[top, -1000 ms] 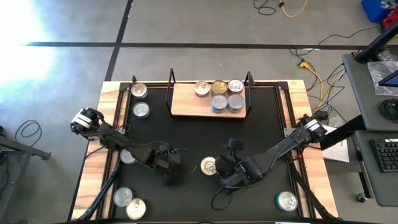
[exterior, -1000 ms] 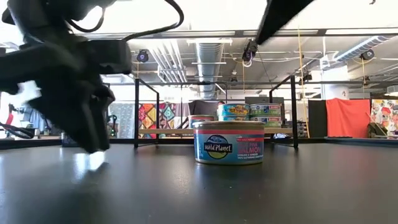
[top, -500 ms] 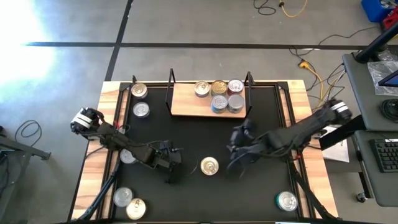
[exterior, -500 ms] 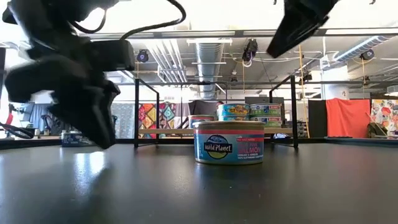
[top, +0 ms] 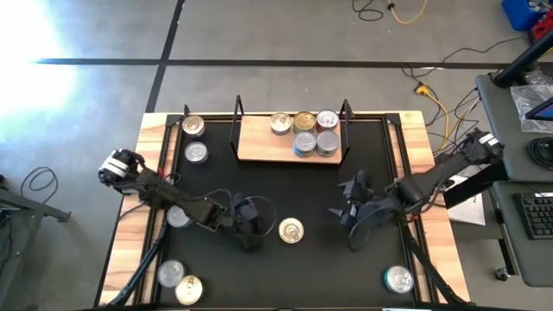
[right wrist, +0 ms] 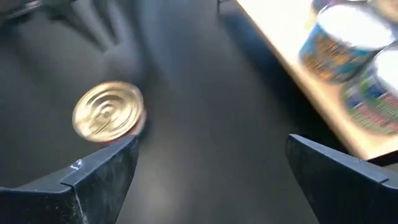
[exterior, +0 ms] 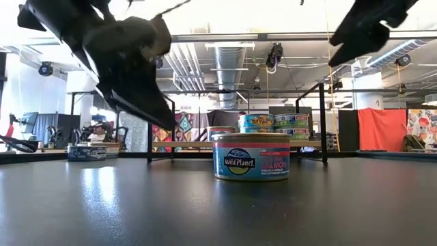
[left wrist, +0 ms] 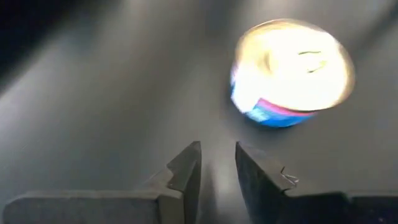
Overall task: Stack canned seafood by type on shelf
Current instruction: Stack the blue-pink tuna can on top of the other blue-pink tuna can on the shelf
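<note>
The low view cuts off both arms at its top edge, so only dark blurred shapes hang above the table there. The left wrist view shows the gold-lidded tin (left wrist: 289,71) as a washed-out glare with just a strip of blue and pink label readable. Tins on the shelf are partly hidden behind that tin in the low view, and their labels are too small to read.

The left gripper (top: 251,226) hangs just left of the gold-lidded tin (top: 291,231) at the middle of the table, its fingers (left wrist: 186,171) drawn nearly together with a narrow gap and nothing between them. The right gripper (top: 350,212) is to the right of the same tin, apart from it, its fingers (right wrist: 102,171) spread wide and empty.

The shelf (top: 259,142) stands at the far middle of the table and carries five tins (top: 304,131) bunched at its right end. Two more tins (top: 194,138) sit at the far left, one (top: 177,218) under the left arm, two (top: 179,281) at the near left corner and one (top: 398,278) at the near right.

The table (top: 276,186) is matte black with pale wood edges. Around it is grey concrete floor with dark tape lines and loose cables; the low view shows an open hall with ceiling ducts and coloured hangings.
</note>
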You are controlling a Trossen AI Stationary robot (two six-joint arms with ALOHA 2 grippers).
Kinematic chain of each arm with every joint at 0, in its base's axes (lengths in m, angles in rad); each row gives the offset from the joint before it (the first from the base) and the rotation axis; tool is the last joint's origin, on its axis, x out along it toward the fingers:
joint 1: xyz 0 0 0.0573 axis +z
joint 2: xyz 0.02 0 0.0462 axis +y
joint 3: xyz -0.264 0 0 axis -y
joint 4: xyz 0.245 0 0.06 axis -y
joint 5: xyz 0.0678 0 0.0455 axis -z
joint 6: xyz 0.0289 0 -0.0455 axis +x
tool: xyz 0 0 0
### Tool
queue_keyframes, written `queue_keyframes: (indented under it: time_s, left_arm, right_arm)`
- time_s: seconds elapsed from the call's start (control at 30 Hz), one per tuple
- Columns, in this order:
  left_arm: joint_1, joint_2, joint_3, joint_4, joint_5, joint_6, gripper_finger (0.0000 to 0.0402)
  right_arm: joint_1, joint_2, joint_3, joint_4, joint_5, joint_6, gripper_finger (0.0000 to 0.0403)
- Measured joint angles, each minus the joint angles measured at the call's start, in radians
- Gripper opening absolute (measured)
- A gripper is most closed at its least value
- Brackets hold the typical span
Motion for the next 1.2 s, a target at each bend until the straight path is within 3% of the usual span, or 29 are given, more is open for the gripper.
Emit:
queue_keyframes:
  time_s: [0.1, 0.3, 0.5, 0.63, 0.83, 0.93, 1.03, 1.1, 1.2]
  left_arm:
    - [0.020, 0.001, 0.000, -0.029, 0.012, -0.026, 0.0104]
    - [0.059, 0.001, 0.000, -0.026, 0.065, 0.111, 0.0167]
    - [0.074, 0.001, -0.001, -0.030, 0.093, 0.175, 0.0243]
    - [0.074, 0.001, -0.002, -0.031, 0.247, 0.186, 0.0279]
    - [0.072, 0.014, -0.002, -0.061, 0.431, 0.191, 0.0290]
    - [0.070, 0.015, -0.004, -0.094, 0.388, 0.260, 0.0290]
    - [0.064, 0.018, -0.018, -0.066, 0.312, 0.338, 0.0290]
    - [0.064, 0.026, -0.030, 0.005, 0.309, 0.376, 0.0290]
    - [0.064, 0.028, -0.051, 0.051, 0.348, 0.394, 0.0293]
  right_arm:
    - [0.071, 0.061, 0.014, 0.000, -0.004, 0.071, 0.0396]
    - [0.153, 0.207, 0.119, -0.006, -0.003, 0.153, 0.0396]
    - [0.087, 0.363, 0.264, -0.039, -0.001, 0.161, 0.0396]
    - [0.029, 0.477, 0.378, -0.046, -0.012, 0.125, 0.0396]
    - [0.020, 0.626, 0.471, -0.066, -0.124, 0.196, 0.0396]
    - [0.025, 0.681, 0.485, -0.082, -0.184, 0.199, 0.0396]
    - [0.023, 0.721, 0.481, -0.102, -0.309, 0.185, 0.0396]
    - [0.019, 0.736, 0.478, -0.126, -0.393, 0.179, 0.0396]
    - [0.018, 0.741, 0.478, -0.157, -0.434, 0.202, 0.0396]
